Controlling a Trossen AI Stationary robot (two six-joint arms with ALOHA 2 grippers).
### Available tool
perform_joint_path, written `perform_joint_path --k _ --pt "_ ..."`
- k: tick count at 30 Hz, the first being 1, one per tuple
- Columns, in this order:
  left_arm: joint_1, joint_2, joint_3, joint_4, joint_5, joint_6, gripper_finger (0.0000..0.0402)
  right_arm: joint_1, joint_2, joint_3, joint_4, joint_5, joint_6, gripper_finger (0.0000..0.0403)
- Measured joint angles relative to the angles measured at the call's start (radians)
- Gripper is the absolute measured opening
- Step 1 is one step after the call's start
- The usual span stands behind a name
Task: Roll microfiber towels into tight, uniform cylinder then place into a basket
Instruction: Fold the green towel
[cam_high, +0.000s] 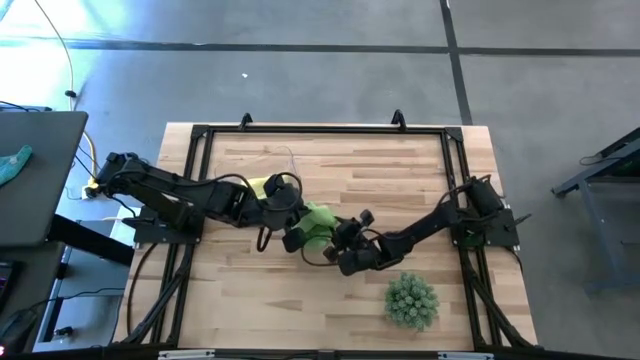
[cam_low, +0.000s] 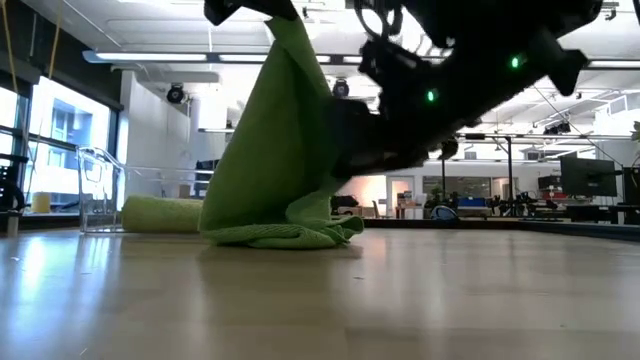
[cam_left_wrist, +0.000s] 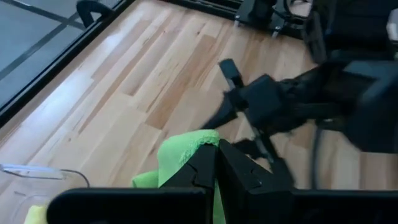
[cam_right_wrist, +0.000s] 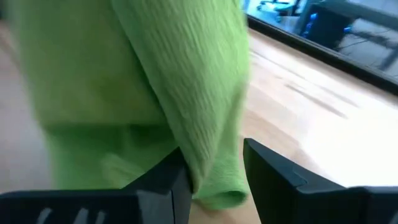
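Note:
A lime green microfiber towel (cam_low: 270, 140) hangs from my left gripper (cam_left_wrist: 216, 163), which is shut on its top, above the table's middle (cam_high: 300, 228). The towel's lower end (cam_low: 290, 236) lies bunched on the wood. My right gripper (cam_right_wrist: 214, 171) stands low beside it (cam_high: 340, 238), open, with a hanging fold of the towel (cam_right_wrist: 208, 112) between its fingers. A rolled yellow towel lies inside the clear basket (cam_low: 98, 190). My left gripper pinches the green towel's upper end (cam_left_wrist: 198, 144) between its two shut fingers, coming slantwise from above on the table's left side. The towel hangs below the fingers in loose folds, with its lower end resting on the table. One layer or several, I cannot tell. My right gripper has the hanging fold between its open fingers; the fold runs close along one finger (cam_right_wrist: 177, 177), and I cannot tell whether it touches.
A spiky green ball-shaped plant (cam_high: 411, 300) stands near the table's front right. A black frame (cam_high: 320, 130) runs round the tabletop. Bare wood (cam_high: 230, 290) lies toward the near left.

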Motion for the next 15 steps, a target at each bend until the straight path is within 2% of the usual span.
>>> perform_joint_path --k 6,15 --pt "0.000 -0.023 0.004 0.014 0.013 0.017 0.0000 -0.002 0.000 0.000 -0.073 0.070 0.015 0.0129" --pt "0.000 -0.068 0.056 0.042 0.008 0.051 0.0000 -0.007 0.000 0.000 -0.063 0.053 0.015 0.0128"
